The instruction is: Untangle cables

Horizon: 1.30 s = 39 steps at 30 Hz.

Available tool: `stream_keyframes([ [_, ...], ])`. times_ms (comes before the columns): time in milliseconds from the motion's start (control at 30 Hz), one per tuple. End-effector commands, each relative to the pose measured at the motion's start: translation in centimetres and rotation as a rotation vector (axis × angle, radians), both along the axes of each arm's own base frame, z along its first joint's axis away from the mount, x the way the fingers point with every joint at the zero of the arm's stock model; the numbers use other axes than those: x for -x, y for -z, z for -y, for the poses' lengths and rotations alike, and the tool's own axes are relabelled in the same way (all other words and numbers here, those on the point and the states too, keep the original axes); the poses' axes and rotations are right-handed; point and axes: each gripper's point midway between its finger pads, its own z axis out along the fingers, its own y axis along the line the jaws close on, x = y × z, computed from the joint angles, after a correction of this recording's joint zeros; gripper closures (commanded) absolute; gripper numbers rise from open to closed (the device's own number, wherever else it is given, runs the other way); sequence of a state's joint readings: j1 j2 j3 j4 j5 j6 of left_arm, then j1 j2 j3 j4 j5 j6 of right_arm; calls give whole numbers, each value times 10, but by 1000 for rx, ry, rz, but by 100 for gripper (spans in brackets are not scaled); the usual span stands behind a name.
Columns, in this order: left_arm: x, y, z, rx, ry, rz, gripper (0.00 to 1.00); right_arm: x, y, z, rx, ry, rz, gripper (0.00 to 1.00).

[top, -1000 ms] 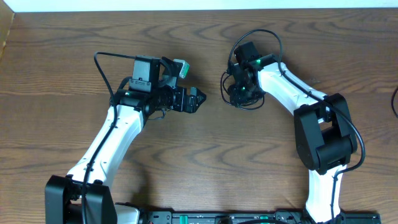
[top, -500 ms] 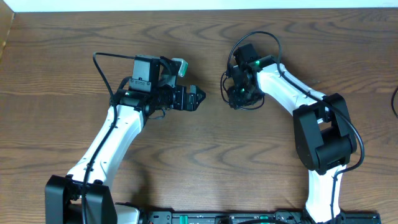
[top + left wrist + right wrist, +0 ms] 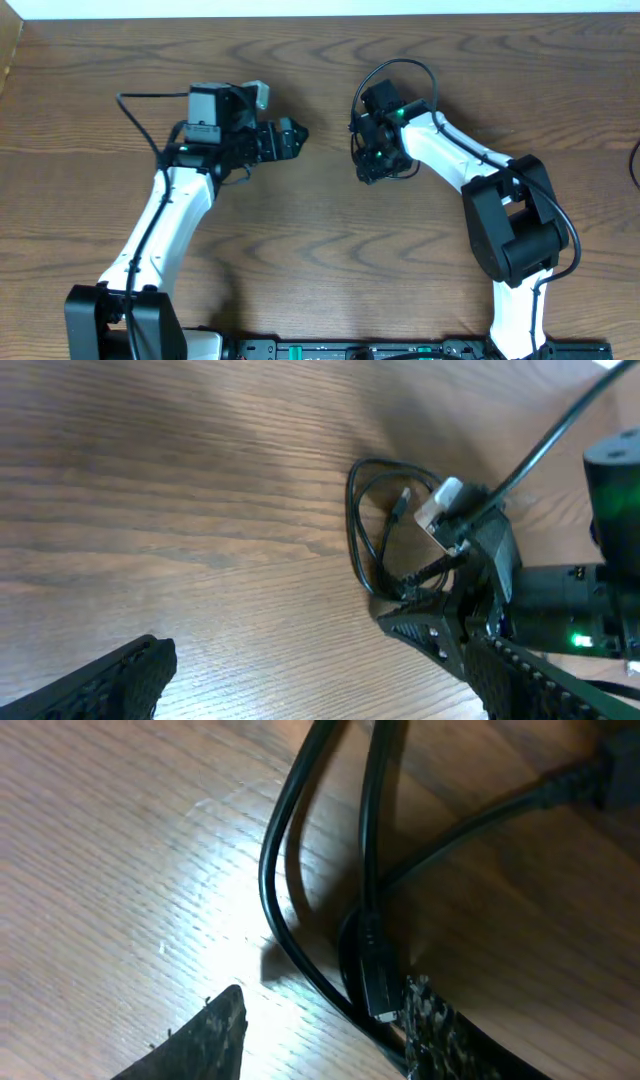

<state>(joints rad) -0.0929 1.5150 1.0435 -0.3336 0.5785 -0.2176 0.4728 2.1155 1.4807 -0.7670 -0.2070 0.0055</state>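
The cables are a small tangle of thin black loops (image 3: 357,143) on the wooden table, right at my right gripper (image 3: 366,165). In the right wrist view the open fingers (image 3: 320,1020) straddle black cable strands (image 3: 272,910), and a small plug end (image 3: 378,988) lies against the right finger. The left wrist view shows the same black loop (image 3: 358,530) with a white plug piece (image 3: 440,506) beside the right arm's gripper. My left gripper (image 3: 292,138) is open and empty (image 3: 300,665), a short way left of the tangle and apart from it.
Thicker black arm cables (image 3: 400,66) arc above the right wrist and behind the left wrist (image 3: 135,100). The table's far edge (image 3: 320,14) runs along the top. Bare wood (image 3: 320,250) lies between the two arms.
My left gripper has pulled back to the left and a little farther away from the tangle. My right gripper has shifted slightly left over the cables.
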Motion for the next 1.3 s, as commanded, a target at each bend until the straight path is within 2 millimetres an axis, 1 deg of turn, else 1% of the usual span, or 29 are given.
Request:
stream_keyframes([
  [0,2,-6,0,50,1,-10,2,21,26,0,9,9,-86,53],
  [67,2,-6,0,50,1,-11,2,22,30,0,8,9,-98,56],
  [167,2,-6,0,50,1,-11,2,28,44,3,26,9,-133,72],
  [233,3,-6,0,50,1,-15,2,32,51,2,31,6,-153,75],
  [267,3,-5,0,49,1,-19,2,34,53,1,27,2,-162,79],
  [300,4,-5,0,49,0,-22,2,35,54,0,24,0,-169,85],
  [367,5,-4,0,48,0,-26,2,37,56,-2,22,0,-175,93],
  [467,5,-4,0,48,0,-27,2,39,54,-6,7,8,-184,94],
  [600,5,-4,0,48,0,-28,2,36,44,-10,-18,6,-170,95],
  [700,5,-4,0,48,0,-30,2,28,24,-12,-39,9,-129,95],
  [733,5,-4,0,48,0,-30,2,24,14,-12,-49,12,-106,95],
  [833,5,-4,0,48,0,-30,2,10,-21,-12,-87,24,-27,94],
  [900,6,-3,0,48,0,-34,2,2,-51,-9,-108,36,39,94],
  [1000,9,-1,0,46,0,-49,2,-6,-95,6,-112,67,139,94],
  [1100,11,1,0,43,3,-59,2,-6,-139,23,-129,105,222,94],
  [1200,12,1,-1,39,7,-61,2,-1,-171,36,-154,143,272,94],
  [1267,13,2,-1,38,9,-63,2,2,-184,47,-146,164,296,94],
])
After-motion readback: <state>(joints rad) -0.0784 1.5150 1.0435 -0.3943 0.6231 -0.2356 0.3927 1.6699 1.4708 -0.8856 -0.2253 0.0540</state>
